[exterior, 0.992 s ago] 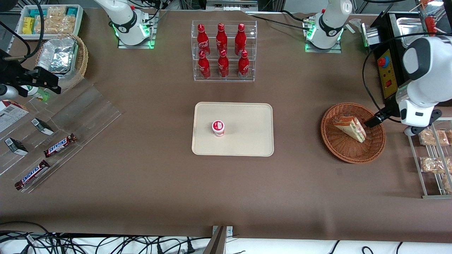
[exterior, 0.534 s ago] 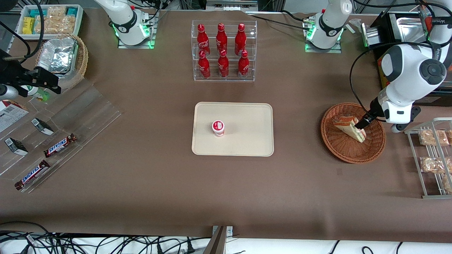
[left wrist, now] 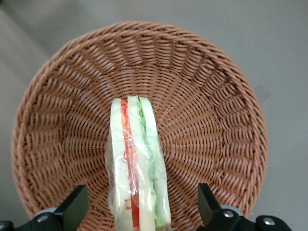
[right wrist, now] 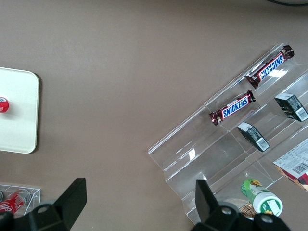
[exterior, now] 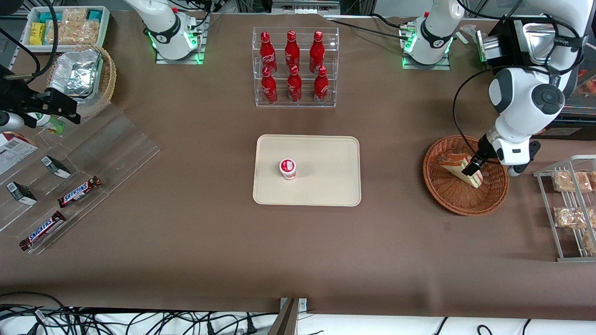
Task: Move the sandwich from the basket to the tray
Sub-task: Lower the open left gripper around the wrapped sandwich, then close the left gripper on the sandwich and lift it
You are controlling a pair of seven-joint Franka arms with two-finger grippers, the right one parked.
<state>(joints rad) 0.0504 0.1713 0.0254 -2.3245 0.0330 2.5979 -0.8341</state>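
One sandwich (left wrist: 137,168) lies in the basket (exterior: 465,175), a wrapped wedge on its edge, so its layers face my wrist camera: pale bread, a red strip, green filling. My gripper (exterior: 472,166) hangs right above it, inside the basket's rim. My two fingers (left wrist: 72,208) stand apart, one on each side of the sandwich, with a gap between each finger and the wrap, so I am open and holding nothing.

The one cream tray (exterior: 307,170) lies at the middle of the table, well apart from the basket, toward the parked arm's end. One small red-and-white cup (exterior: 287,168) stands on it. Farther from the front camera than the tray is a clear rack (exterior: 295,67) with six red bottles (exterior: 292,47), three in each of two rows. At the parked arm's end, a clear stepped stand (exterior: 74,172) carries two Snickers bars (exterior: 79,191). Beside the basket, at my end of the table, a wire rack (exterior: 570,209) holds bags of brown snacks (exterior: 567,181).
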